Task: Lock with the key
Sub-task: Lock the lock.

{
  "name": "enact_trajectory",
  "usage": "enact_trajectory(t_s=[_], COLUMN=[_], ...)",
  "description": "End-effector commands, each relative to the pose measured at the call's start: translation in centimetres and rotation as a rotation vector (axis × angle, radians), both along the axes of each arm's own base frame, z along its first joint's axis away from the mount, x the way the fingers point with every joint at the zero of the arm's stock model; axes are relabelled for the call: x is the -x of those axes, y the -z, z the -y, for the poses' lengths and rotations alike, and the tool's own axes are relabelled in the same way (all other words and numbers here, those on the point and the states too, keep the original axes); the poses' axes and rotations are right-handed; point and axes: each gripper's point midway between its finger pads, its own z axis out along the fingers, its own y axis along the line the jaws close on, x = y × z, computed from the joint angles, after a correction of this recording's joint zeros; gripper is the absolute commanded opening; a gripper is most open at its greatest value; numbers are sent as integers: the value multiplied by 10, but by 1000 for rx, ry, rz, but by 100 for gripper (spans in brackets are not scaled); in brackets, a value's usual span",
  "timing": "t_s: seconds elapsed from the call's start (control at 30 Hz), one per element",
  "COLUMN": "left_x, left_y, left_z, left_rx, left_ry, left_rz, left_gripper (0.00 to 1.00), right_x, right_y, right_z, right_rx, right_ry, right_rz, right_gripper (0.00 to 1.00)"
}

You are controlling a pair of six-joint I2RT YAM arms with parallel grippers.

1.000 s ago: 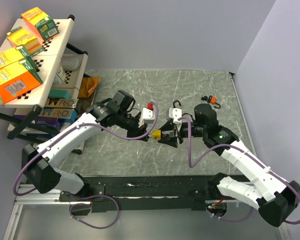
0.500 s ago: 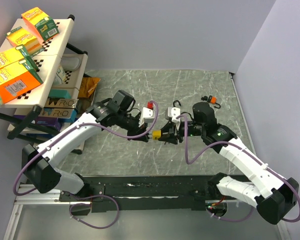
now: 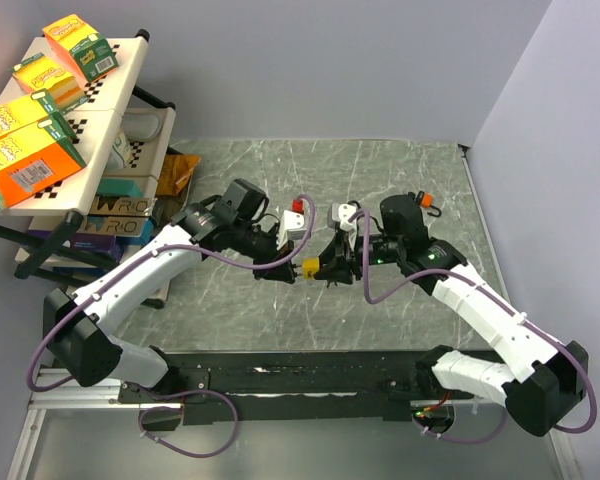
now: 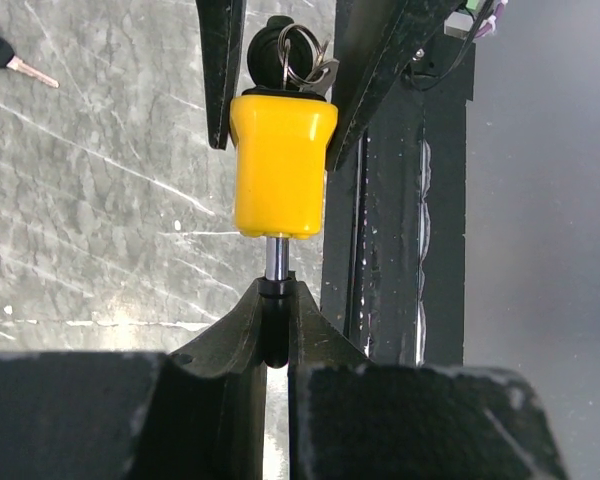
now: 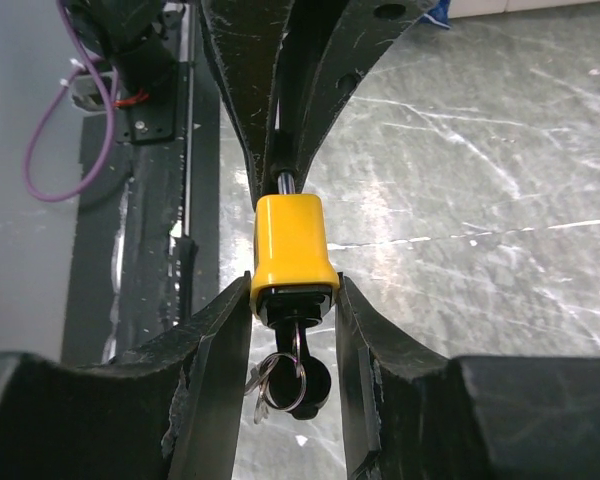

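A grey-green marbled worktop meets plain lilac-grey walls far and right. At far left stands a white shelf rack stacked with yellow boxes.

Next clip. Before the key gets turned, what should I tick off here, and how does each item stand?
1. Left gripper clamped on the shackle: ok.
2. Key seated in the yellow padlock: ok.
3. Right gripper on the key head: not ok; its fingers flank the padlock's body.
4. Shackle pushed fully home: cannot tell.
5. Right gripper's fingers pressing the body: ok.
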Motion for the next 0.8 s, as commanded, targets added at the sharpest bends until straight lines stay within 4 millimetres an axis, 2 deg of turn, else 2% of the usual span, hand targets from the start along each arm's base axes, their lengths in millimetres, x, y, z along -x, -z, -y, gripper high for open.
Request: enact_trajectory(t_s=[0.0,0.27,0.77], left_x=[-17,-19,-13], left_y=[-54,-61,-76], left_z=[37,46,60], left_rx=[233,281,354], left_ry=[49,45,124], left_rz=[153,143,154], left_gripper=[1,1,1], right_x=[17,12,12], right_y=[-38,-50,-47], right_z=[-20,-32,-55], right_rx=[-121,-168,-196], right_ry=[-134,-149,-211], right_rz=[-5,0,40], right_gripper=[0,0,0])
